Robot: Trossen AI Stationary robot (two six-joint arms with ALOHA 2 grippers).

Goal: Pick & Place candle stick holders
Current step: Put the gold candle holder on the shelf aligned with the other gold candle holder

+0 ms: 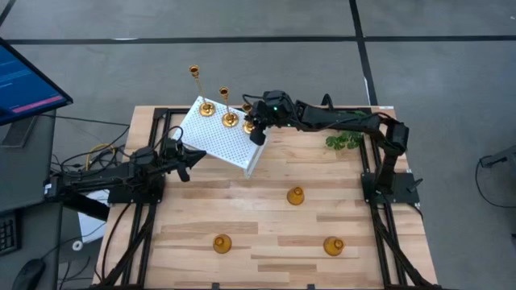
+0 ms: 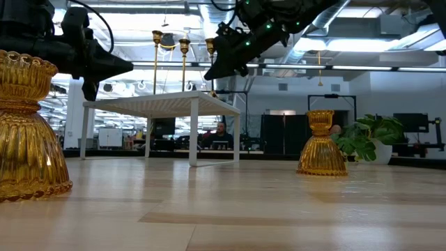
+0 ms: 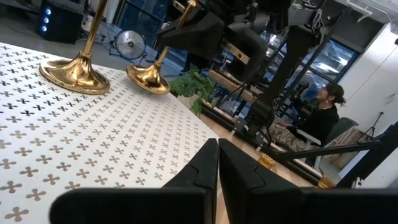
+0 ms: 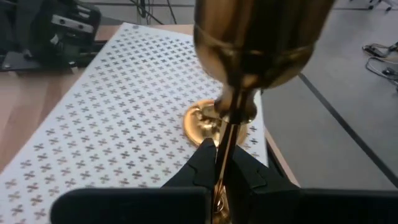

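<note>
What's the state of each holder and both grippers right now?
two tall holders: upright on the white platform, free
third tall holder: upright, stem clamped, base on the platform near its edge
three short holders: upright on the table, untouched
right gripper: shut on the third holder's stem
left gripper: shut, empty, by the platform

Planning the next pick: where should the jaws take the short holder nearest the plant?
Take the short holder at its narrow neck under the cup, coming from above, jaws either side. It stands upright, alone; the ribbed skirt flares wide, and the cup's lip would likely stop slipping.
</note>
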